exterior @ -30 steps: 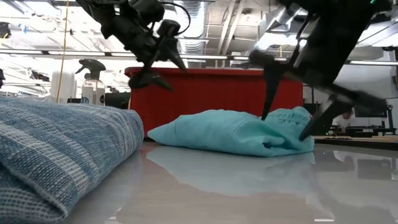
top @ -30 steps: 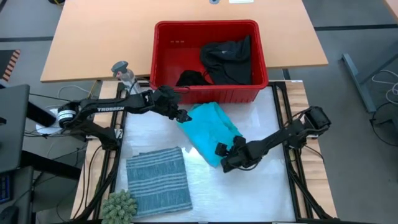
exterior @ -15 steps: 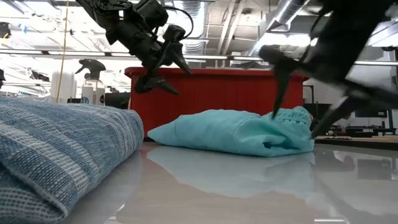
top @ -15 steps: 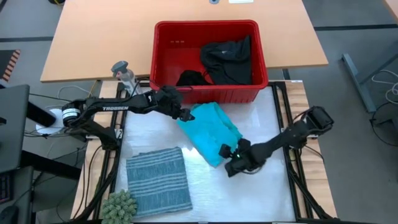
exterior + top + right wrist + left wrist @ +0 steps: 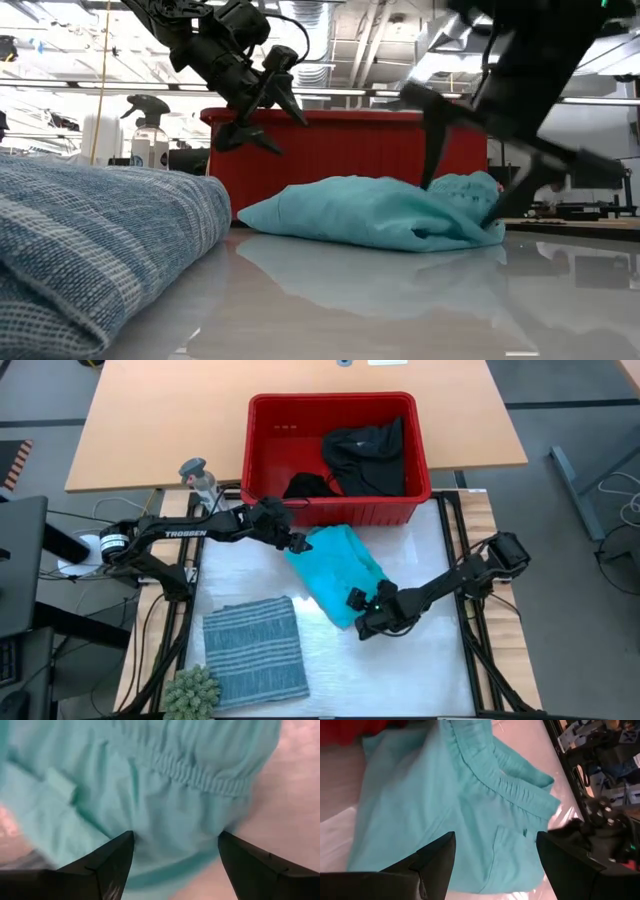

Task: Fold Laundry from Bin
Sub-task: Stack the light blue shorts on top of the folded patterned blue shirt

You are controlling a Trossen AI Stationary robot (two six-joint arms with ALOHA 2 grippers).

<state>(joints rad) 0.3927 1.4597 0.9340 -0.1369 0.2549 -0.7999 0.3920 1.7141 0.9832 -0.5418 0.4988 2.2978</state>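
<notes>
I see a big wooden surface (image 5: 150,430) holding the red bin (image 5: 262,455), with black laundry (image 5: 365,455) inside. Nearer me lies a shiny white surface (image 5: 420,670). On it sit the turquoise garment (image 5: 335,565) and the folded striped garment (image 5: 255,650). My left tool (image 5: 292,544) hangs open over the turquoise one; my right tool (image 5: 358,615) is open at its edge. A spray bottle (image 5: 197,478) stands beside the bin

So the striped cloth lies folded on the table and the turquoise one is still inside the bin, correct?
Not quite. The striped cloth is folded on the table, but the high view shows the turquoise one on the table in front of the bin, between both open grippers.
</notes>
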